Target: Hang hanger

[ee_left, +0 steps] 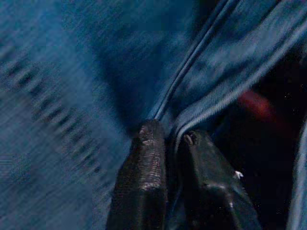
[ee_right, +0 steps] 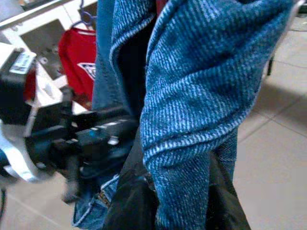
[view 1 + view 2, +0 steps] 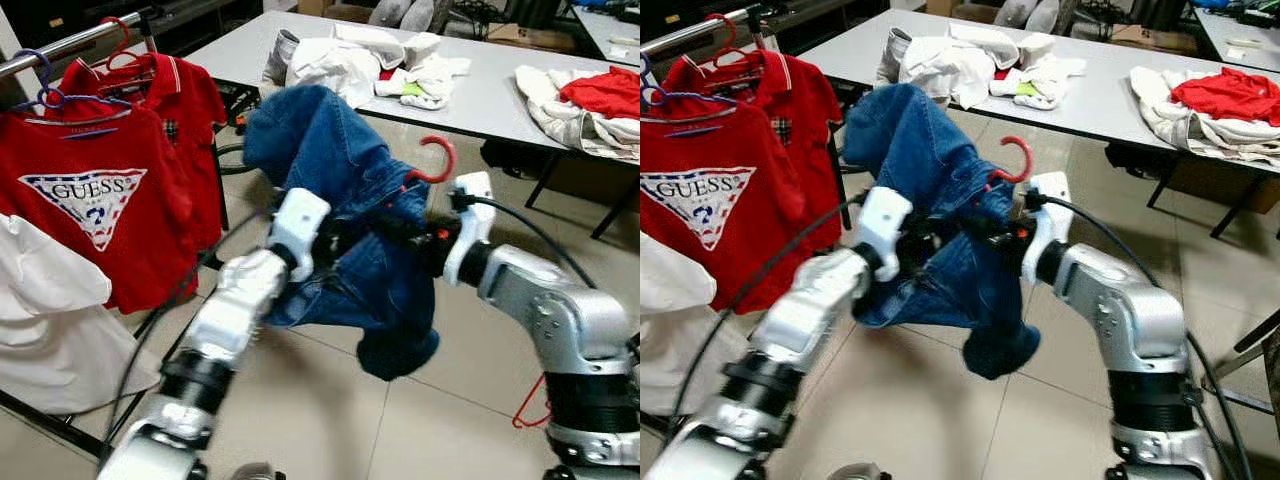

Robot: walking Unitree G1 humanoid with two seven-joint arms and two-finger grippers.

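Note:
A blue denim garment (image 3: 340,180) hangs on a red hanger whose hook (image 3: 437,158) sticks up above the cloth. Both grippers hold it in front of me, above the floor. My left gripper (image 1: 170,133) is shut on a denim seam at the garment's left side (image 3: 335,240). My right gripper (image 2: 177,167) is shut with a thick denim fold between its fingers, just below the hook (image 3: 425,240). The hanger's body is hidden under the cloth. The clothes rail (image 3: 70,42) runs along the upper left, apart from the hook.
On the rail hang red shirts (image 3: 110,190) on hangers and a white garment (image 3: 45,320). A grey table (image 3: 500,100) behind holds piles of white and red clothes (image 3: 590,100). Tiled floor (image 3: 330,420) lies below. A black cable (image 3: 545,245) trails from my right wrist.

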